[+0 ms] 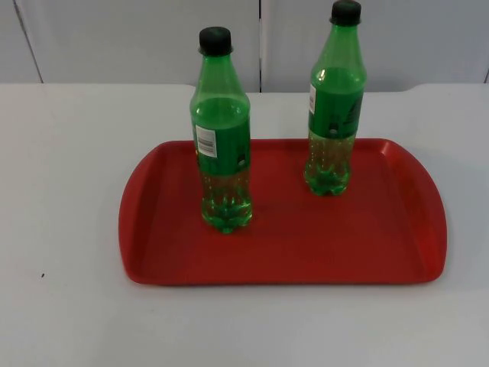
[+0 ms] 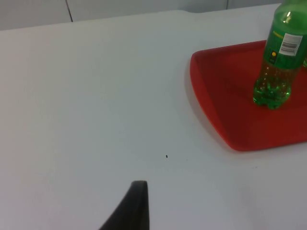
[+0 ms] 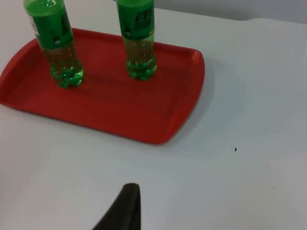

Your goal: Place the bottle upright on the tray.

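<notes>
Two green plastic bottles with black caps stand upright on a red tray point(image 1: 283, 256). One bottle point(image 1: 221, 145) is on the tray's left half, the other bottle point(image 1: 335, 115) just right of its centre. In the left wrist view the left bottle point(image 2: 280, 57) stands on the tray point(image 2: 220, 110), and my left gripper point(image 2: 136, 206) hangs over bare table well away from the tray's left end. In the right wrist view both bottles point(image 3: 57, 43) point(image 3: 138, 38) stand on the tray point(image 3: 120, 112), and my right gripper point(image 3: 125, 206) is over bare table in front of the tray. Nothing is held.
The white table top point(image 1: 69, 191) stretches around the tray on all sides. A grey partition wall point(image 1: 137, 38) closes off the far edge. A tiny dark speck point(image 1: 43, 275) lies on the table left of the tray.
</notes>
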`<action>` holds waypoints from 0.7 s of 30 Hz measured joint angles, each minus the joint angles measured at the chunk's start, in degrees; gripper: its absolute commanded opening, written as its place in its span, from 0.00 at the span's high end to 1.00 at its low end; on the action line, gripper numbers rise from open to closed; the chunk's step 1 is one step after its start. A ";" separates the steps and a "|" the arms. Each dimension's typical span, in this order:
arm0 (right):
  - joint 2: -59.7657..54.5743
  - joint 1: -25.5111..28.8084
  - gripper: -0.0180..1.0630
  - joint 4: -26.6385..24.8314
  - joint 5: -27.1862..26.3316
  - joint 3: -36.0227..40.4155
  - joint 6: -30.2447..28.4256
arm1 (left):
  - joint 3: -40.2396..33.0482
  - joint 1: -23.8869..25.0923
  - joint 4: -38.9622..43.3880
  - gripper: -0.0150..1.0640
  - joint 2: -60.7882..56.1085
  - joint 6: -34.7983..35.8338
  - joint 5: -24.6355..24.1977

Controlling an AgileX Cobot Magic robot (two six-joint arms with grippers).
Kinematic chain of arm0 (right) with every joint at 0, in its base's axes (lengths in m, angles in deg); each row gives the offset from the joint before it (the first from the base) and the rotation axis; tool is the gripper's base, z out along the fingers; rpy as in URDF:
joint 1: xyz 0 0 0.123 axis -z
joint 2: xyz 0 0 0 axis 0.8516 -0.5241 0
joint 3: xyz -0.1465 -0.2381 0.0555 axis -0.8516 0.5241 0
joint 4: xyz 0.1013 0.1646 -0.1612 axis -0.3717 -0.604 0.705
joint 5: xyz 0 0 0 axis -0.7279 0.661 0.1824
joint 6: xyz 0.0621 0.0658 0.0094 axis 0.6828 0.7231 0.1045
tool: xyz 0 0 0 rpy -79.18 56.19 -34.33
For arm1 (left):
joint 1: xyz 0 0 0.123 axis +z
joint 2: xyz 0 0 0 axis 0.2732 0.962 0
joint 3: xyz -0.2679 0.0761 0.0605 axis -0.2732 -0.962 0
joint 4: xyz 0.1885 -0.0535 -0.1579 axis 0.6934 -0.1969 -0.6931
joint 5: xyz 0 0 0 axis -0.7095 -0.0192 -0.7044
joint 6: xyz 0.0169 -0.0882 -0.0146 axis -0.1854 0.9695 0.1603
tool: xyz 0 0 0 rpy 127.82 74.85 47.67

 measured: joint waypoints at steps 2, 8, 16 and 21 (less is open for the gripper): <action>0.00 0.00 0.01 0.00 0.00 0.00 0.00 | 0.00 0.00 0.00 0.01 0.00 0.00 0.00; 0.00 0.00 0.01 0.47 0.00 0.00 0.42 | 0.00 0.00 0.00 0.01 0.00 0.09 0.00; 0.00 0.00 0.01 0.47 0.00 0.00 0.42 | 0.00 0.00 0.00 0.01 0.00 0.09 0.00; 0.00 0.00 0.01 0.47 0.00 0.00 0.42 | 0.00 0.00 0.00 0.01 0.00 0.09 0.00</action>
